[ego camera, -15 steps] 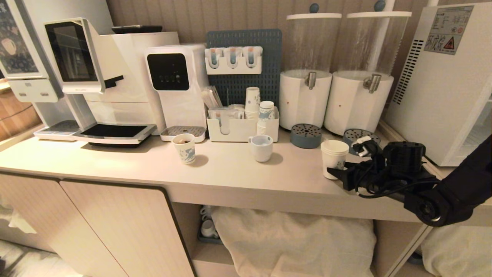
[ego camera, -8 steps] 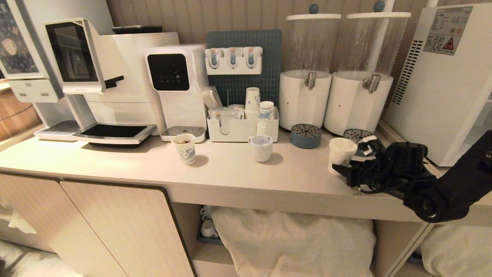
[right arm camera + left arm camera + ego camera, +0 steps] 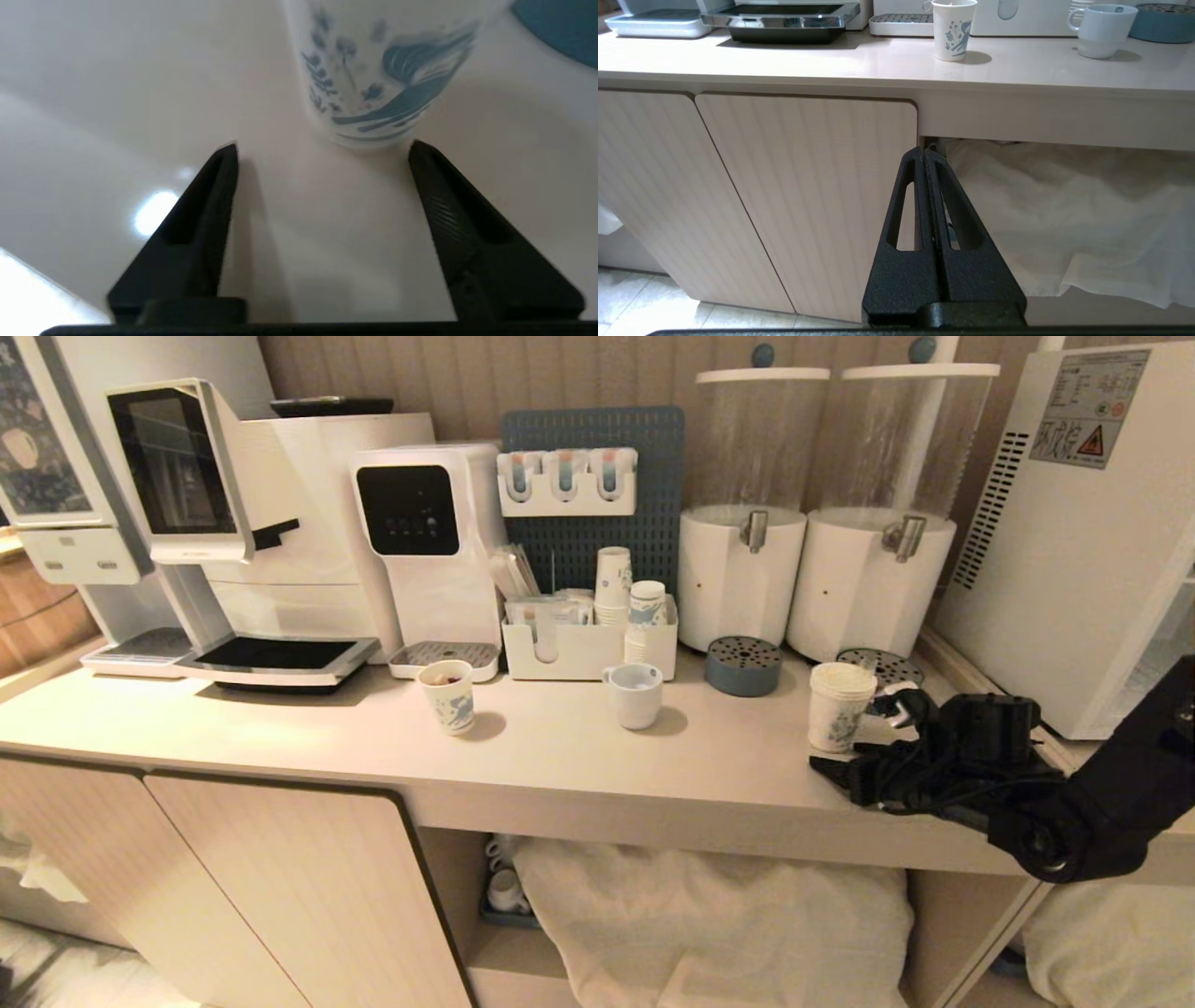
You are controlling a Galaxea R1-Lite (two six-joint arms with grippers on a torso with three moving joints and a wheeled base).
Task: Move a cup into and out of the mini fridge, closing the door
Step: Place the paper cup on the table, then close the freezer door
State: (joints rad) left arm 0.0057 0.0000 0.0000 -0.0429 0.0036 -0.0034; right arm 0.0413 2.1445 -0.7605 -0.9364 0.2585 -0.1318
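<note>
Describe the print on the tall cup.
Blue leaves and flowers on the white cup; right wrist view.

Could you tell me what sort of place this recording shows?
Probably an office pantry or café drinks counter: a coffee machine and water dispenser stand on the counter, beside two tapped drink dispensers and stacked paper cups.

The cup (image 3: 840,706) stands upright on the counter (image 3: 560,747) near its right end, before the right of two drink dispensers (image 3: 873,513) at the back edge. The mini fridge (image 3: 1083,532) sits in the right back corner. The right gripper (image 3: 845,765) lies just before the cup at the front edge. A ceramic mug (image 3: 636,694) stands mid-counter, a shorter paper cup (image 3: 448,696) left of it, and a coffee machine (image 3: 233,523) at the left back
</note>
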